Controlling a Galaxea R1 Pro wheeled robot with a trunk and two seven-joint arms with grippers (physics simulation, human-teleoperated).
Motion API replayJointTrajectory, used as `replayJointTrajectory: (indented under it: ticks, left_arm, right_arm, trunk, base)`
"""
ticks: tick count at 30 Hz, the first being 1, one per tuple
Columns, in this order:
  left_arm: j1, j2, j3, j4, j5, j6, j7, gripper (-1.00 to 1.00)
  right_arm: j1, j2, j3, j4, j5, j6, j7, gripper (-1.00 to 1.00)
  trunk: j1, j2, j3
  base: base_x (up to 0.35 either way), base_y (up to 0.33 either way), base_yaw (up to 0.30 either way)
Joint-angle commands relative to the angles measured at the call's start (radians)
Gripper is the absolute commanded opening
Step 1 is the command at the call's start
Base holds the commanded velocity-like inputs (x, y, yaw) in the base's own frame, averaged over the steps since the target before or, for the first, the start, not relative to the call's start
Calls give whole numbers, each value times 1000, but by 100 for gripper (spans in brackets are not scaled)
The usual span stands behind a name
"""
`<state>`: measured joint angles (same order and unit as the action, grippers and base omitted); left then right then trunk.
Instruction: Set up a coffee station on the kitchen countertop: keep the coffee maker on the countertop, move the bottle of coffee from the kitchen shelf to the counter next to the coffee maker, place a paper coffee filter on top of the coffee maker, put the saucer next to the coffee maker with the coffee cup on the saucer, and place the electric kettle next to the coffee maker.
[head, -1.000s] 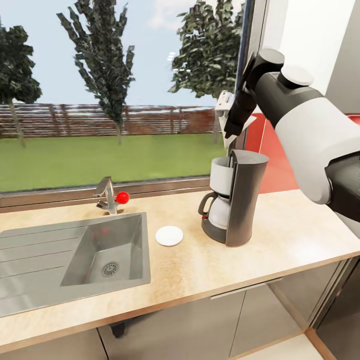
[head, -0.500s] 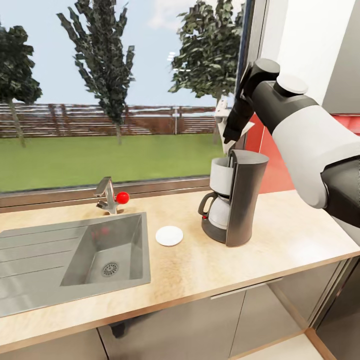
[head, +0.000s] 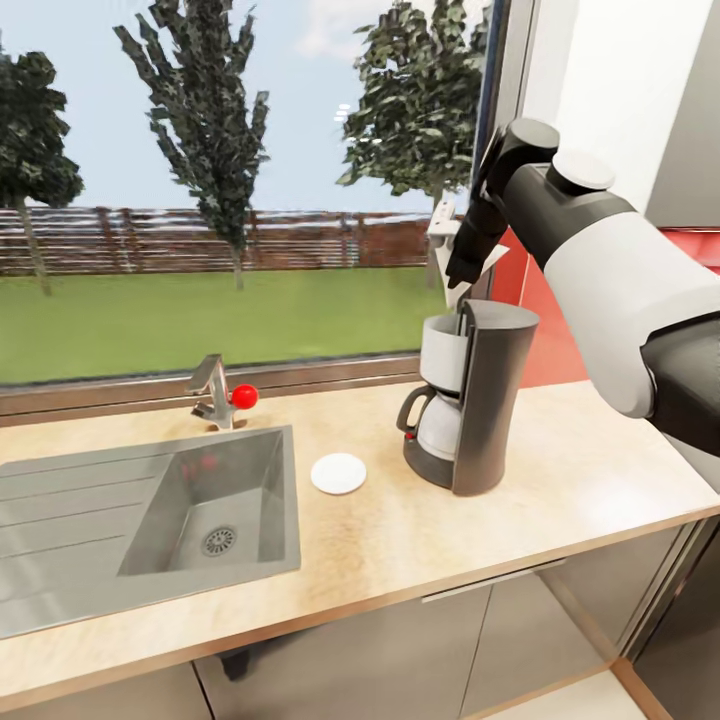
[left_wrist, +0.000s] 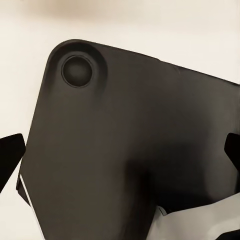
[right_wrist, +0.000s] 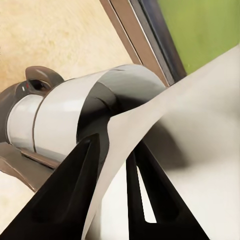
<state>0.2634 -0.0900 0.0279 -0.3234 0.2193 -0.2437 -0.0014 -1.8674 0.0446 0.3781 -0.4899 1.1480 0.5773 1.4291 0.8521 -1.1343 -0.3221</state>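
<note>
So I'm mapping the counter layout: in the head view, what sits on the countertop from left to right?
Sink → faucet with a red knob → saucer → coffee maker, with the right gripper holding a paper coffee filter above it.

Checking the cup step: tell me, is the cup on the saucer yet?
No, the saucer lies bare on the countertop beside the coffee maker, with nothing on it.
</note>
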Motion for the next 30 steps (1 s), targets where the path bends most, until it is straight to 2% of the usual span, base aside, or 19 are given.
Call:
replayJointTrajectory:
  ticks: [1,30]
  left_arm:
    - [0,-1,3,-2,2,-1,0,100]
    - [0,0,6,0,2,-1,0,100]
  right_arm:
    - [1,0,2,-1,3,12,5,-100]
    - [8,0,2,-1,3,12,5,-100]
  trunk:
    - [0,-1,-1]
    - [0,-1,-1]
  base:
    - [109,0,0]
    - [45,0,0]
